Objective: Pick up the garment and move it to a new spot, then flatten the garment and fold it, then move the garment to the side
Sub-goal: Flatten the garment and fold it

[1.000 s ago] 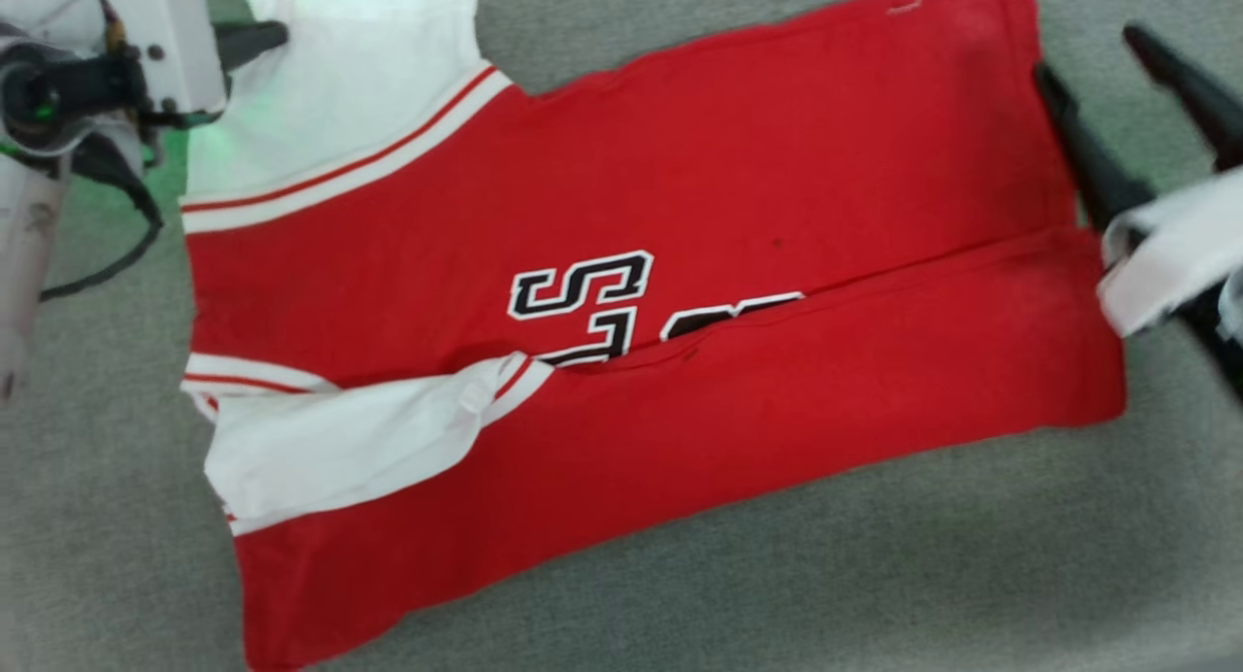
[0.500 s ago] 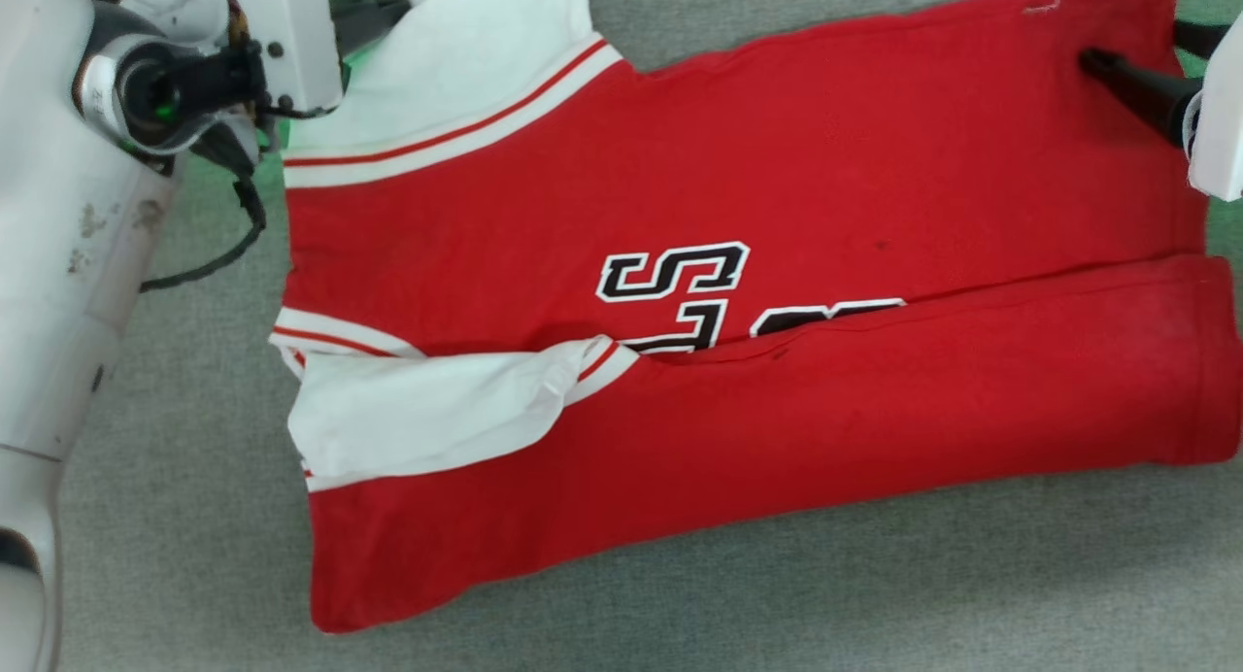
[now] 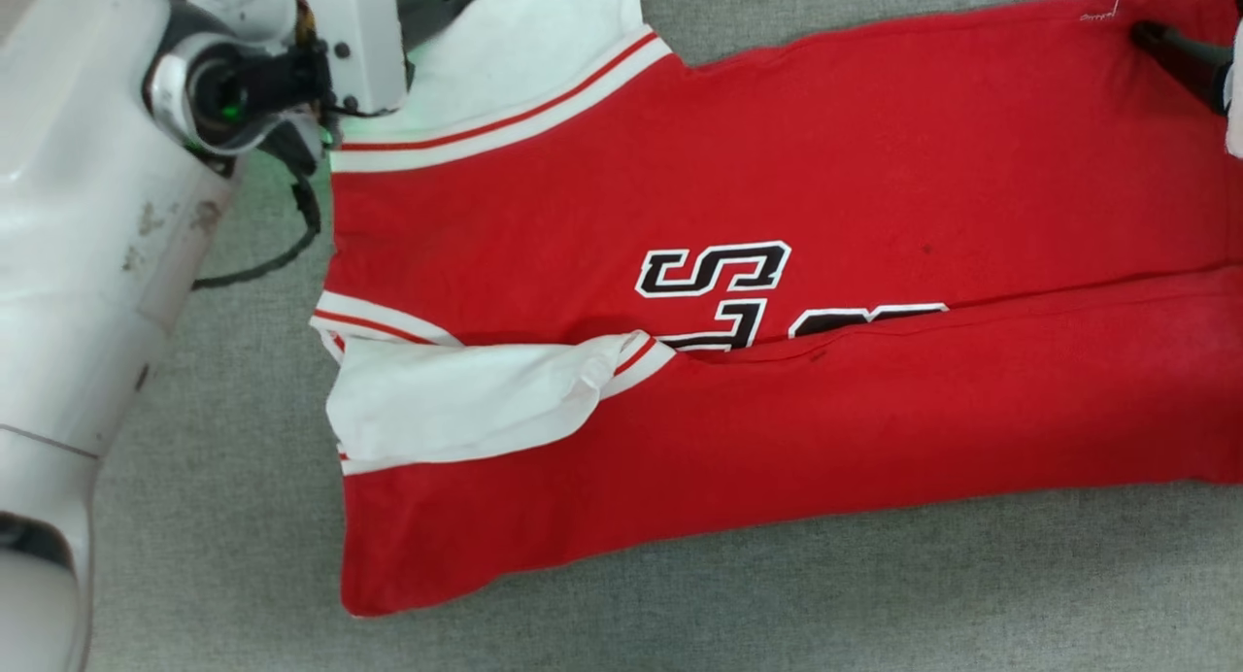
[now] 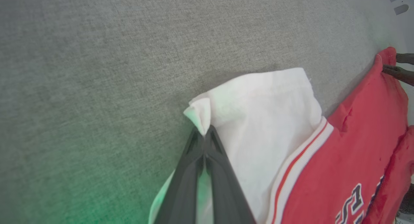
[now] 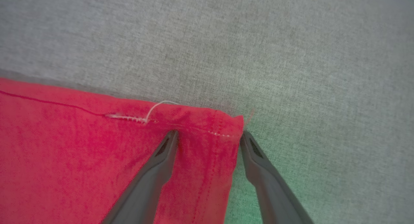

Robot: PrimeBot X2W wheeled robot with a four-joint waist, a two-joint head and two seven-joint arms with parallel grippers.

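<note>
Head view: the garment (image 3: pixel 874 167) lies flat on the grey cloth surface (image 3: pixel 874 604), running from centre-left to the right edge of the frame. Its lower strip is folded up over part of the black lettering (image 3: pixel 714 269). One white sleeve (image 3: pixel 544 50) reaches the top edge at upper left, where the dark fingers of the left gripper (image 3: pixel 442 10) meet it, half hidden behind the wrist housing. The pale left forearm (image 3: pixel 78 264) runs down the left side. In the upper right corner the right gripper (image 3: pixel 1165 46) rests at the red hem corner.

Left wrist view: at lower centre the left gripper (image 4: pixel 204 133) is clenched on a puckered corner of the white sleeve (image 4: pixel 265 120). The red body stretches to the right edge, where the right gripper (image 4: pixel 399 67) sits at the far corner.

Right wrist view: the right gripper (image 5: pixel 208 135) is spread wide and grasps nothing. One finger lies on the red hem (image 5: pixel 97 152) at centre and the other is just off its corner, on the grey cloth (image 5: pixel 291 55). A loose white thread (image 5: pixel 158 105) curls from the stitching.
</note>
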